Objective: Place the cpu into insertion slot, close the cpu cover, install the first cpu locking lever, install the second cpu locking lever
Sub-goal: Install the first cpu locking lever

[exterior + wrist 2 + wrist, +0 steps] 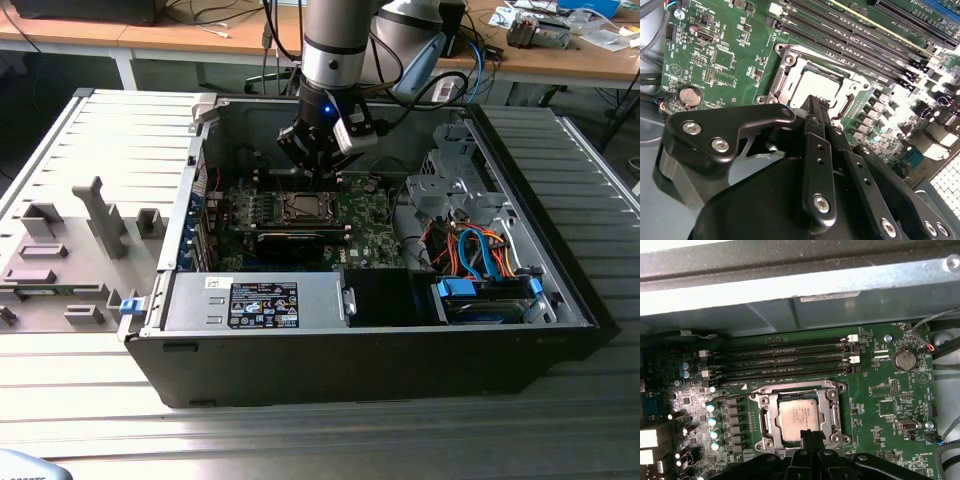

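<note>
Item: cpu seated, cover down; lever step in hand.
We log the cpu in the insertion slot, framed by the cpu cover. Our end effector, fingers pressed together and empty, touches the cover's edge near the motherboard middle. We judge precise lever hooking needed; memory slots crowd nearby.

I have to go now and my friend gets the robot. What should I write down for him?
Gripper: fingers together, holding nothing, tips low at the edge of the insertion slot on the green motherboard.
The cpu already lies in the slot, silvery top up.
The cpu cover looks folded down around the chip, though I cannot tell if it is fully seated.
Locking levers: cannot tell from these views whether either is latched, so check both.
</note>
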### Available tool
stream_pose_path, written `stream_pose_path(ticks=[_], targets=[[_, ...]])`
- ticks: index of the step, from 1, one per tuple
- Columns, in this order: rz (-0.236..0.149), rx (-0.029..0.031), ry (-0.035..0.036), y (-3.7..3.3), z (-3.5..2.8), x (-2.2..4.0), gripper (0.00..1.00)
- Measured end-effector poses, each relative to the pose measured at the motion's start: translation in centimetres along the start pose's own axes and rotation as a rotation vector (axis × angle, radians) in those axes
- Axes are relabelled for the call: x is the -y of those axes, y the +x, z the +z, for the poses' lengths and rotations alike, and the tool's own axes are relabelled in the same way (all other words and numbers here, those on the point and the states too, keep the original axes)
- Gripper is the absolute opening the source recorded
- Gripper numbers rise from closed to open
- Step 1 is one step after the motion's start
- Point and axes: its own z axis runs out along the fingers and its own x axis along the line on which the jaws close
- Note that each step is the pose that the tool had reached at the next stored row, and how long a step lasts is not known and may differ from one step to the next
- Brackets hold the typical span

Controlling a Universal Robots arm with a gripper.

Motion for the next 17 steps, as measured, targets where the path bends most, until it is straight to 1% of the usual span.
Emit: stream_pose_path(ticks=[6,7,9,10,11,12,13,14,17], targets=[[-0.007,0.0003,0.0002,0.00,0.00,0.00,0.11],[-0.007,0.0015,0.0001,0.00,0.00,0.00,0.11],[-0.007,0.0192,-0.0015,-0.01,0.04,-0.01,0.11],[-0.006,0.0348,-0.0027,0.00,0.07,0.00,0.11],[-0.006,0.0473,-0.0039,0.00,0.09,-0.01,0.11],[-0.005,0.0563,-0.0045,0.00,0.11,0.00,0.11],[-0.005,0.0683,-0.0058,-0.01,0.14,-0.01,0.11],[-0.005,0.0693,-0.0057,-0.01,0.13,-0.01,0.11],[-0.005,0.0696,-0.0057,0.00,0.13,-0.01,0.11]])
